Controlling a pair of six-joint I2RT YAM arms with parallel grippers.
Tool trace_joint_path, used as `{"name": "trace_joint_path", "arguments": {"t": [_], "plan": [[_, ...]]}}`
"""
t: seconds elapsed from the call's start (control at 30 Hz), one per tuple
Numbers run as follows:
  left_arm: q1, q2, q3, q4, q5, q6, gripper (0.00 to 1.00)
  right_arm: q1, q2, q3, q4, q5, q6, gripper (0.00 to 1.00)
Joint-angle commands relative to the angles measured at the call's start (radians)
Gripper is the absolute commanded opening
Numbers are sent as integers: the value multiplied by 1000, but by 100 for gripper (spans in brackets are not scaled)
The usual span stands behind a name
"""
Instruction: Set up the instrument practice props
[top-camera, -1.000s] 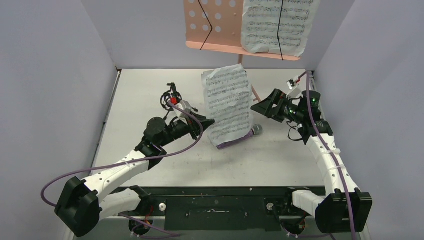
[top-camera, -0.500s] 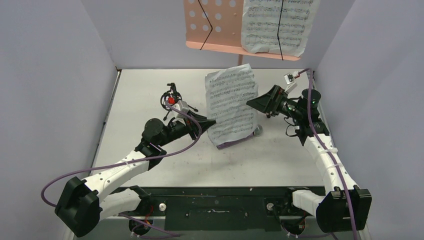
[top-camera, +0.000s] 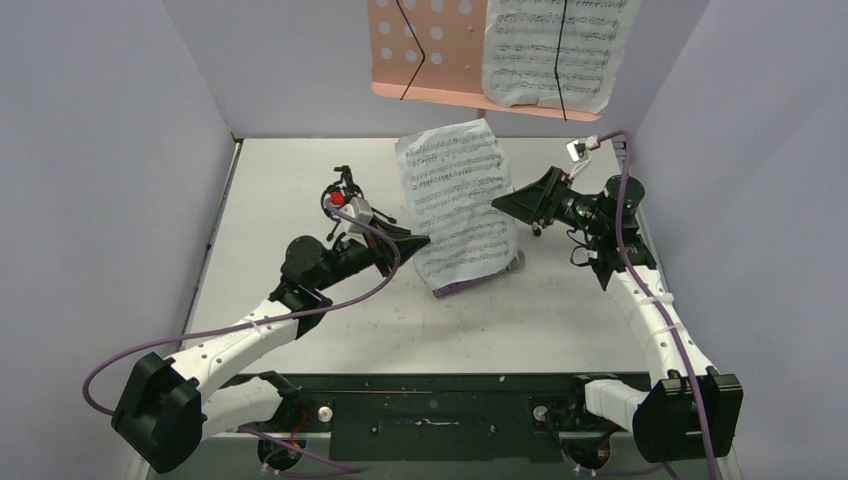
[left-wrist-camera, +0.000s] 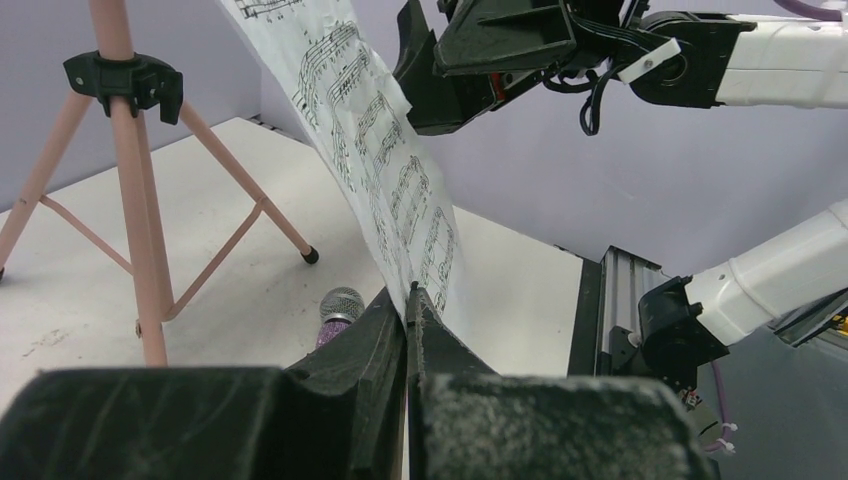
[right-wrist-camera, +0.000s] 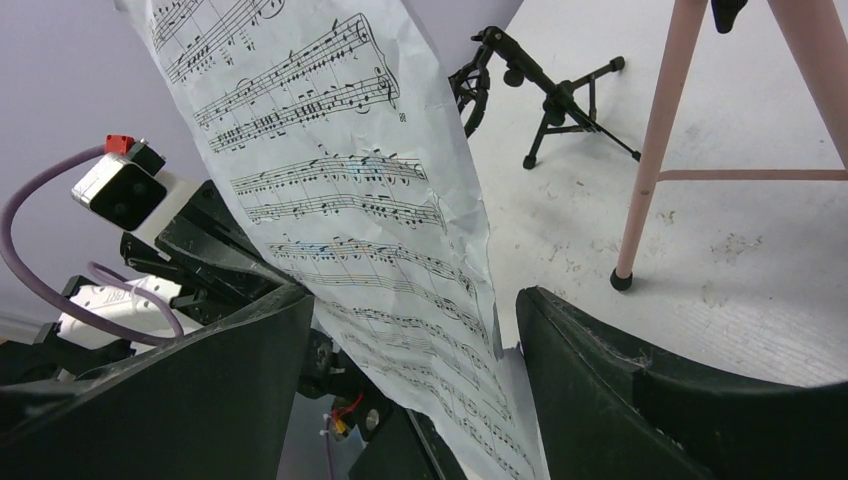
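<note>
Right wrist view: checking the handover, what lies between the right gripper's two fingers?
The loose sheet-music page, pinched low by the left gripper, hangs inside the open right gripper; the right wrist view shows it.

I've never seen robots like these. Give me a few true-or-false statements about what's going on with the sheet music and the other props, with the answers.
1. The left gripper is clamped shut on the left edge of the loose sheet. True.
2. The right gripper is squeezed tight on that sheet. False: its jaws stand open, one on either side of the sheet's edge.
3. The pink music stand holds no paper. False: a second sheet rests on it.
4. The microphone lies on the table. True.
5. The black tripod has tipped over. False: it stands on its legs.
</note>
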Motion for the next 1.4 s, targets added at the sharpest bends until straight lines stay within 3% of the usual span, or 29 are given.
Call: {"name": "trace_joint_path", "arguments": {"t": [0.0, 0.47, 0.9, 1.13, 1.37], "plan": [[15, 9, 11, 95, 57, -33, 0, 9, 23, 46, 101, -37, 10, 76], [27, 48, 12, 257, 162, -130, 0, 38, 71, 66, 145, -73, 25, 79], [42, 50, 10, 262, 175, -140, 0, 83, 103, 72, 175, -120, 46, 78], [48, 30, -6, 197, 139, -96, 0, 110, 99, 92, 158, -137, 44, 47], [61, 24, -9, 175, 130, -81, 0, 125, 86, 92, 132, -127, 29, 28]]}}
